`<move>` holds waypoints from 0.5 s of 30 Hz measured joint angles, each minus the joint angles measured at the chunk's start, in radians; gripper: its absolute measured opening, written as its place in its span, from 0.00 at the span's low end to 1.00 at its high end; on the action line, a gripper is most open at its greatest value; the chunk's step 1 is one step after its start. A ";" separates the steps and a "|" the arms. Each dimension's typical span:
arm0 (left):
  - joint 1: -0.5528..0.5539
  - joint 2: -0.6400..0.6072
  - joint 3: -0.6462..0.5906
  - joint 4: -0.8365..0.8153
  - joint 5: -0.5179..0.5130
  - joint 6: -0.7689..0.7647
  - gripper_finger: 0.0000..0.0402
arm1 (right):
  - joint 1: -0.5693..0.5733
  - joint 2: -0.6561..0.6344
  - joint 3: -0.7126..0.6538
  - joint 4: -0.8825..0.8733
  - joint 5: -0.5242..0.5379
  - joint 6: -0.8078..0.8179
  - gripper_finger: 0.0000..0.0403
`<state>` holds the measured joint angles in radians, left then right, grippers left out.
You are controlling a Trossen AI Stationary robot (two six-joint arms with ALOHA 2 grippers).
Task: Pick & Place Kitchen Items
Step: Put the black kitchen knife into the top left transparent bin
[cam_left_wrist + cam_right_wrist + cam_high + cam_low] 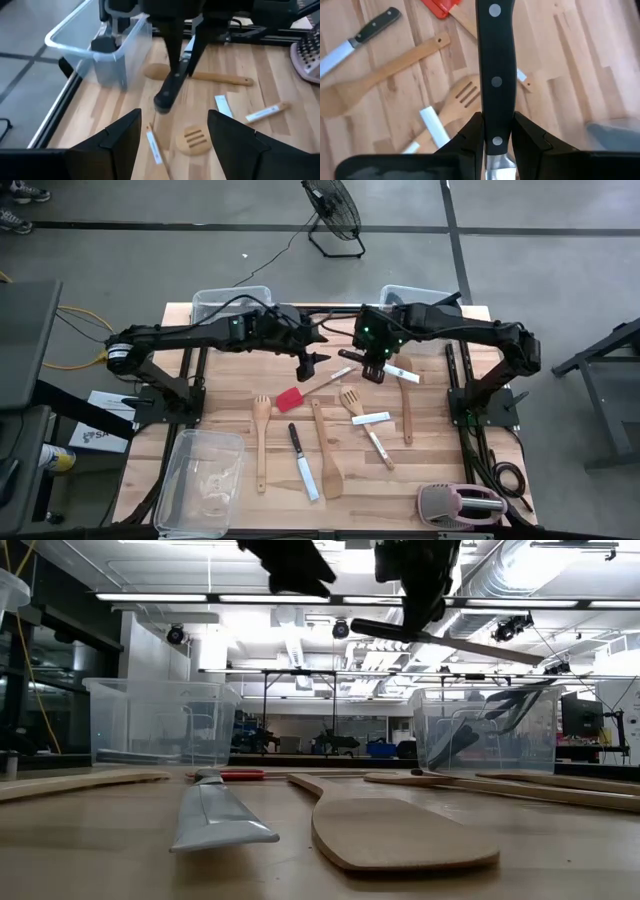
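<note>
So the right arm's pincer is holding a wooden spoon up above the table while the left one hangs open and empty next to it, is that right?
Not quite: the right pincer is shut on a black-handled knife, not a wooden spoon. The right wrist view shows the dark riveted handle clamped between its fingers, lifted above the table. The left pincer does hang open and empty beside it.

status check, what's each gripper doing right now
Right gripper shut on black-handled knife, lifted above table. Left gripper open, empty, hovering nearby. Nothing blocking.
</note>
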<state>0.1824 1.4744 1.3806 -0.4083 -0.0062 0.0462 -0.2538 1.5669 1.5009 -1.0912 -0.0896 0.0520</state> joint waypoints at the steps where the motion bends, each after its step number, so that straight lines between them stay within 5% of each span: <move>1: -0.001 0.012 0.003 0.000 0.000 0.006 0.56 | -0.006 0.000 0.000 0.000 -0.001 -0.017 0.17; 15: -0.015 0.153 0.085 0.007 0.010 0.032 0.56 | -0.030 0.010 0.000 0.056 -0.048 -0.136 0.17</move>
<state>0.1677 1.6276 1.4660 -0.4016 0.0037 0.0780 -0.2840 1.5764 1.5009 -1.0348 -0.1375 -0.0841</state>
